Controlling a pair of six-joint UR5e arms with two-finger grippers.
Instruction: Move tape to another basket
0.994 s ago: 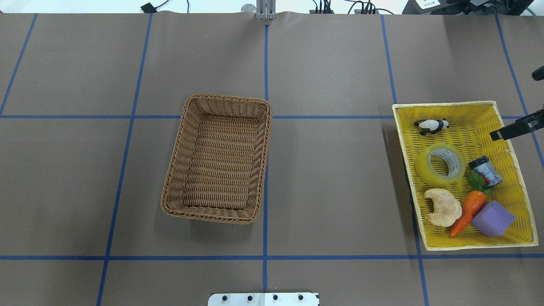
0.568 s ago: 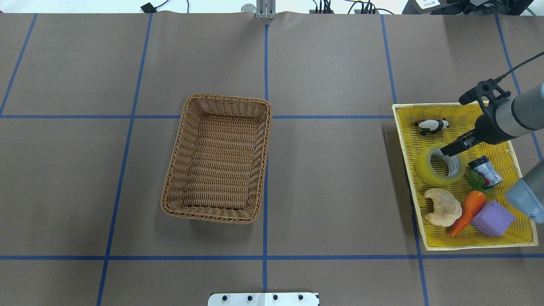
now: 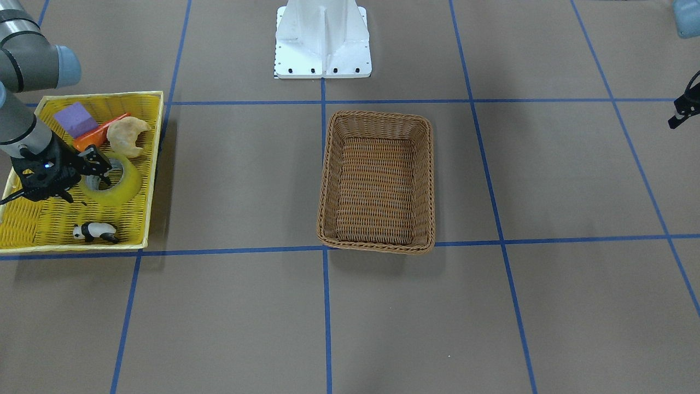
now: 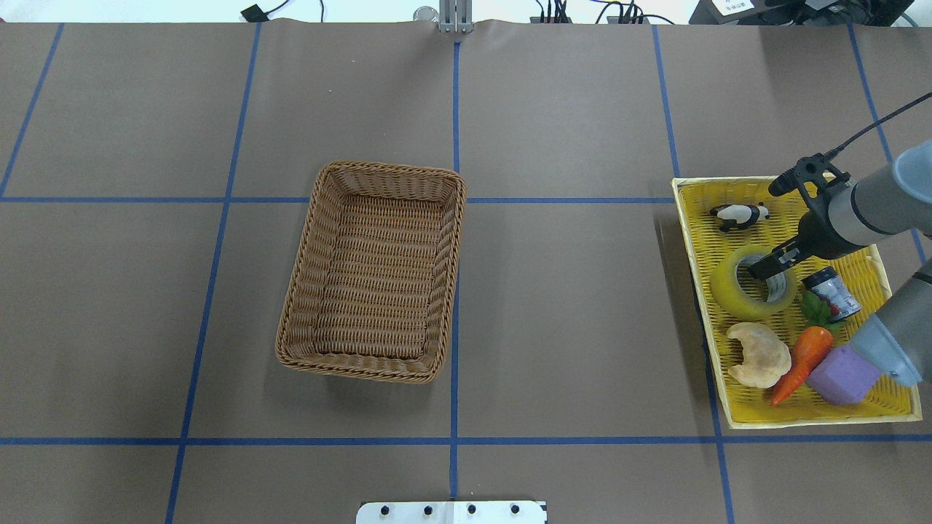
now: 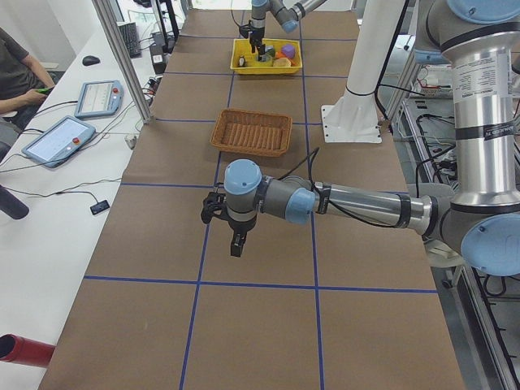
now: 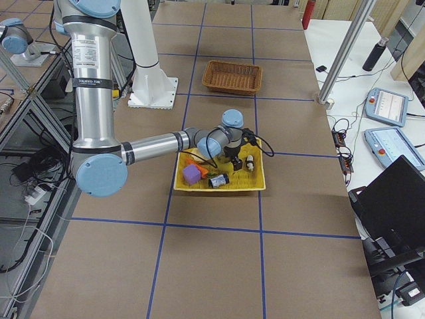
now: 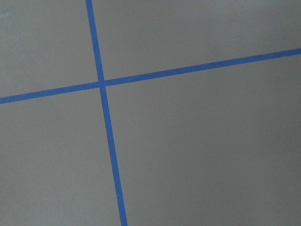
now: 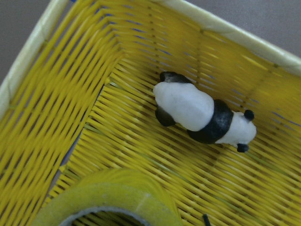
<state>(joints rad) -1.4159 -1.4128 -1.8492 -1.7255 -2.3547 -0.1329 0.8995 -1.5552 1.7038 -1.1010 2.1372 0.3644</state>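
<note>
Brown tabletop [image 4: 582, 306], blue gridlines [image 4: 456, 109], wicker basket [image 4: 378, 276]

Overhead looked down from behind the robot [image 3: 322, 44]; front view faced it. Both shared the basket [image 4: 302, 284] mid-frame. Side views looked along the table [image 5: 268, 325]. Right wrist sat close over the panda [image 8: 197, 110]; left wrist, seemingly higher, saw only table.

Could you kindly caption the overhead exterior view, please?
In the yellow tray, right gripper poised at tape; wicker basket sits mid-table.
</note>
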